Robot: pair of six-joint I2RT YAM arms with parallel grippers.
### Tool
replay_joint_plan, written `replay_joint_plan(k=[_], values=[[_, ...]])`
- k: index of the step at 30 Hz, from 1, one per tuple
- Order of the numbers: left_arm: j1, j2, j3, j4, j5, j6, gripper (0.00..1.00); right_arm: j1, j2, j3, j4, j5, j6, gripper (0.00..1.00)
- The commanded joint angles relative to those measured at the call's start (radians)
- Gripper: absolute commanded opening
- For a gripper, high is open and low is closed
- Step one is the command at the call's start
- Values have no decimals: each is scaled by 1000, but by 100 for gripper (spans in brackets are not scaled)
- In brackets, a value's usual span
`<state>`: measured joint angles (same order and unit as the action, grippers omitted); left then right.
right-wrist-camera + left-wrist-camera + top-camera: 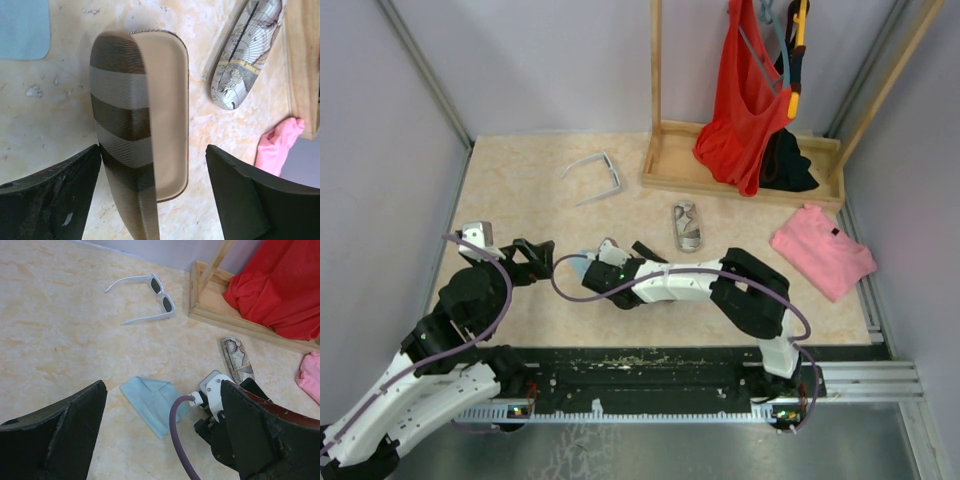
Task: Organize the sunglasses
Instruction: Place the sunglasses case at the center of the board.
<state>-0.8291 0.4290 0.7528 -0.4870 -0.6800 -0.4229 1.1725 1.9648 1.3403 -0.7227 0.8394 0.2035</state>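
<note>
At the near left of the table (pixel 520 200), the left claw (pixel 162 387) is released, with its jaws spread wide and nothing between them. Just right of it, the right claw (pixel 152 150) is also released. Its jaws stand on both sides of a brown-striped case (pixel 140 145). The left finger (pixel 60 195) is touching or almost touching the striped lid, and the right finger (pixel 255 195) is clearly apart from the case. The case lies open on the table and shows a beige lining.

A light blue cloth (pixel 152 402), folded, lies flat beside the right claw. A little farther and to the right, a closed grey-patterned case (pixel 687 225) rests on the table. A folded pink garment (pixel 822 250) lies at the right edge.

The sunglasses (pixel 595 175), white frame with dark lenses, lie at the far left of the table with both arms unfolded. They are just left of the base of a wooden rack (pixel 740 185) and well apart from both claws. A red garment (pixel 745 90) hangs on the rack, and a black garment (pixel 785 165) hangs there too.
</note>
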Motion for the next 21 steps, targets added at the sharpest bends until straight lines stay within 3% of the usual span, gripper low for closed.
replay_joint_plan(k=[1, 15, 21], values=[[-4, -14, -5, 8, -7, -17, 100, 15, -115, -44, 103, -55, -10, 86], [-4, 12, -2, -31, -31, -78, 100, 6, -441, -261, 389, -316, -24, 90], [-4, 87, 2, -15, 37, -95, 99, -90, -607, -361, 469, -491, 4, 89]])
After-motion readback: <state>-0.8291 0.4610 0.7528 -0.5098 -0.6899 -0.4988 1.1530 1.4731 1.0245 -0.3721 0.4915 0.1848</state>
